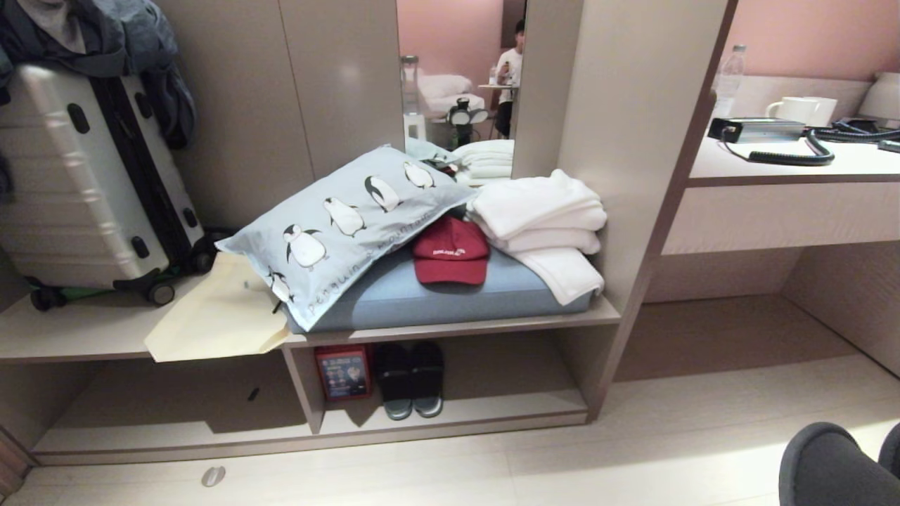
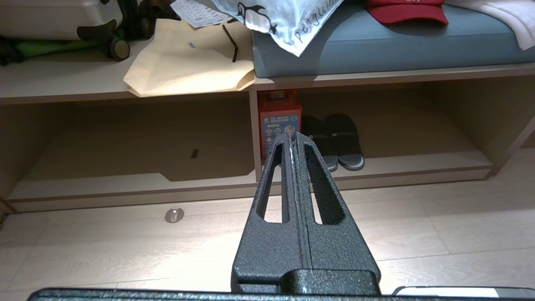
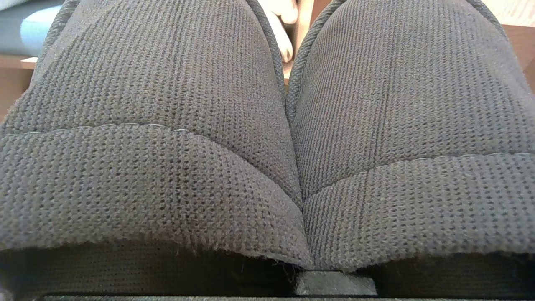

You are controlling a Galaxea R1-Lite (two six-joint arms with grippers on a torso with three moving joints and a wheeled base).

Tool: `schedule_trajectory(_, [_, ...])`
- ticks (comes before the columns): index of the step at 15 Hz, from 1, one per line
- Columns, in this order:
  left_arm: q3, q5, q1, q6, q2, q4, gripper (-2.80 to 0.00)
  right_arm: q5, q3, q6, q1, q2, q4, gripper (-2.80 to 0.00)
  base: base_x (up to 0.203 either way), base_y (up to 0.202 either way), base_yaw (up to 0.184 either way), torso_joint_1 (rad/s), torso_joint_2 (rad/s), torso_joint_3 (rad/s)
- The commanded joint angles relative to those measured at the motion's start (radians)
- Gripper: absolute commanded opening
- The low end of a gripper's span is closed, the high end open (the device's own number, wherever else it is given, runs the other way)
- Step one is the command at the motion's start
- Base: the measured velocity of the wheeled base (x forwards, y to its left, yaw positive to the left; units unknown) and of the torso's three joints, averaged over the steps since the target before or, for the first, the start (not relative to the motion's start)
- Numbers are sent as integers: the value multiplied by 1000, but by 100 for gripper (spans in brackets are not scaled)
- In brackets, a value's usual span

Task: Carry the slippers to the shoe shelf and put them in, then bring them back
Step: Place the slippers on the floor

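Slippers point(image 3: 267, 138), grey fabric pair, fill the right wrist view side by side, straps toward the camera. Right claw itself hidden beneath them; it reads as clamped tight on the pair between the two, so both travel as one load. In the head view their rounded ends point(image 1: 840, 464) show at the lower right corner, above the floor, well apart from the shoe shelf point(image 1: 450, 422). Shelf's right compartment already holds a darker pair point(image 1: 410, 379) beside a red box point(image 1: 343, 372); free base board lies to their right, likely the drop spot. Left claw point(image 2: 292, 138) pressed closed, empty, pointing at the divider, idle. Judged: carrying leg, placement not yet done.
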Motion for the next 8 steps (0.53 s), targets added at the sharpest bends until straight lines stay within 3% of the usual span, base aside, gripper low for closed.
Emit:
schedule_trajectory(1, [2,0,-1,0,1,0,-280,1,0,-1,0,1,0,-280,0,0,0,0,0,0])
schedule_trajectory(4, [2,0,-1,1,-1,0,-280,2,0,-1,0,1,0,-280,-1,-25,-1,1,-1,4])
schedule_trajectory(8, [2,0,-1,1,-1,0,-280,2,0,-1,0,1,0,-280,0,-181,3,0,3,4])
